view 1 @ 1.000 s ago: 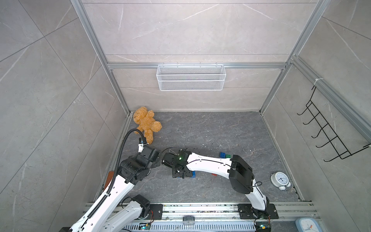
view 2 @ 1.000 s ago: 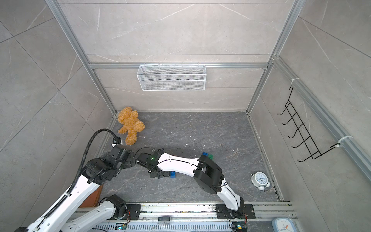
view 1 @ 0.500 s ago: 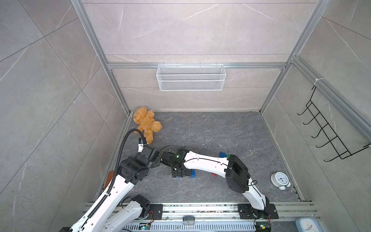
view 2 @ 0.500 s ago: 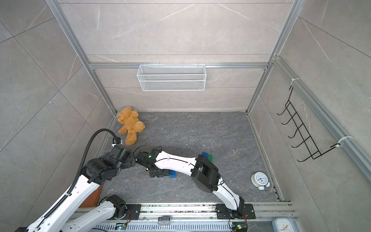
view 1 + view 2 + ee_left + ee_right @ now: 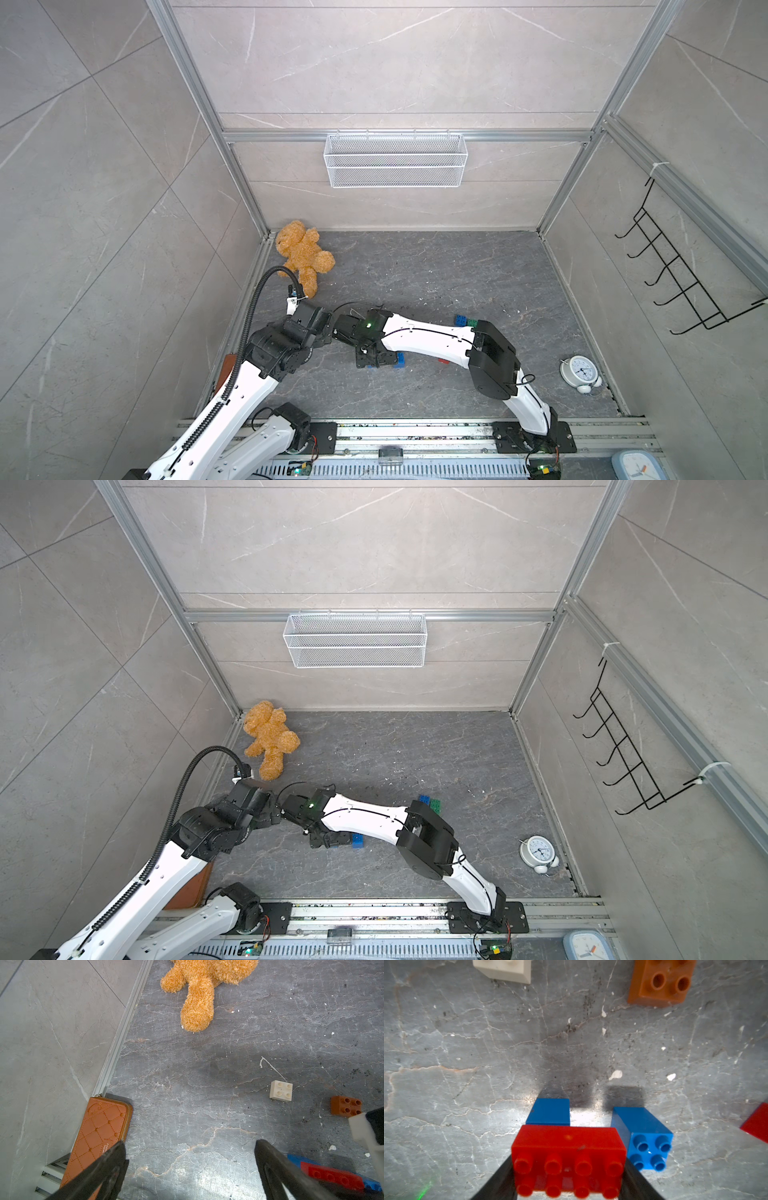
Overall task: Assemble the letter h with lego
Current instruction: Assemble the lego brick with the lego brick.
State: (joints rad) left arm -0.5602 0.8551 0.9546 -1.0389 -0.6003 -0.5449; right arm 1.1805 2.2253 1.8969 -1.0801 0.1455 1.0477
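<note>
now the right pincer (image 5: 568, 1160) is closed partway onto the two short ends of a long red eight-stud plastic brick (image 5: 569, 1142), low over the grey marbled table (image 5: 187, 1095). a blue plastic brick (image 5: 549, 1111) shows just behind the red one and a square blue four-stud brick (image 5: 641, 1132) stands just beside it; whether they touch i cannot tell. a white square brick (image 5: 281, 1091) and a brown square brick (image 5: 346, 1105) lie apart nearby. the left pincer (image 5: 190, 1144) hangs wide open and empty near a quilted tan wallet (image 5: 99, 1126).
</note>
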